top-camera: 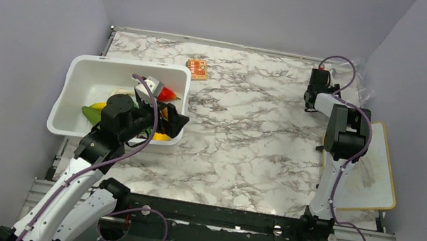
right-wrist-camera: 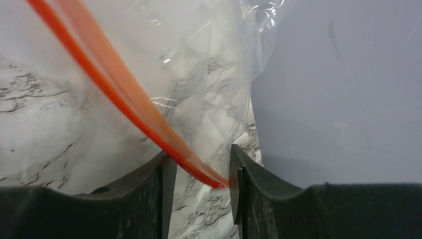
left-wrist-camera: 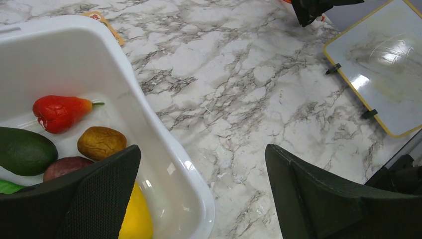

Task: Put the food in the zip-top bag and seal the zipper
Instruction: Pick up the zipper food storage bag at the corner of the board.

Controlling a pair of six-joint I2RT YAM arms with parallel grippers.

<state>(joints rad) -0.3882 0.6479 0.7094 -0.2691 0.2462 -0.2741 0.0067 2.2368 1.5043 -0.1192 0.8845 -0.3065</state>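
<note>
The food lies in a white tub (top-camera: 76,81): a red chilli (left-wrist-camera: 59,112), a brown-orange lump (left-wrist-camera: 101,142), a green piece (left-wrist-camera: 25,151), a dark red piece (left-wrist-camera: 64,167) and a yellow piece (left-wrist-camera: 135,219). My left gripper (top-camera: 172,123) is open and empty, and it straddles the tub's near right rim (left-wrist-camera: 199,199). The clear zip-top bag (top-camera: 362,80) lies at the far right corner by the wall. My right gripper (right-wrist-camera: 201,189) is open there. The end of the orange-red zipper (right-wrist-camera: 124,107) lies between its fingers and touches the right one.
A small flat orange-brown piece (top-camera: 197,69) lies on the marble table beyond the tub. A white board with a yellow rim (top-camera: 373,167) lies at the right edge under the right arm. Grey walls close in the left, far and right sides.
</note>
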